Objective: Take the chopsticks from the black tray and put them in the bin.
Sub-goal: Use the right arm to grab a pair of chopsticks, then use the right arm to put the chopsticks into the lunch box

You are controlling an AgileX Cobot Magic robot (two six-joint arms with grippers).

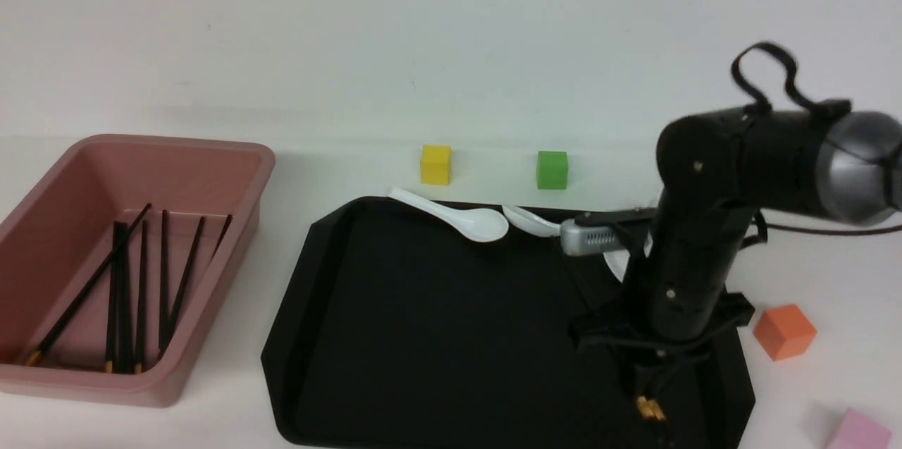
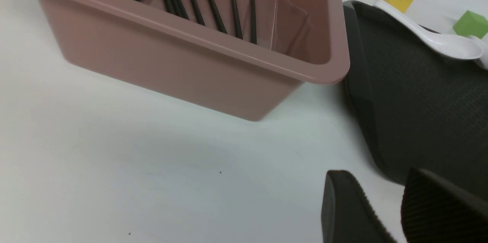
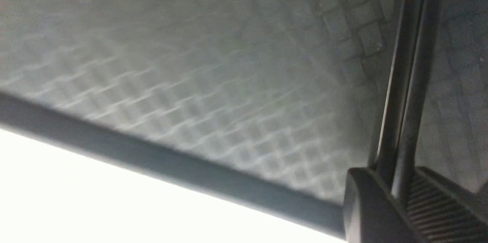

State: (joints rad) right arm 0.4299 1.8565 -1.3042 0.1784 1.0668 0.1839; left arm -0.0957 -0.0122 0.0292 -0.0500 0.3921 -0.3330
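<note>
right claw (image 3: pixel 398 201) is clenched on the chopsticks (image 3: pixel 406 82), pinched between its pads (image 3: pixel 438 212) over the tray (image 3: pixel 190 94). risk: the grip sits near the gold tips (image 1: pixel 650 408), so the long free end may pivot or slip out on the carry to the bin (image 1: pixel 232 153), well off to the claw's left.

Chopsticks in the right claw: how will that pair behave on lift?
Probably stiff and light: the chopsticks look thin, straight, unbent. Likely slippery, may pivot or scissor: two glossy sticks pinched side by side near one end by the right claw.
</note>
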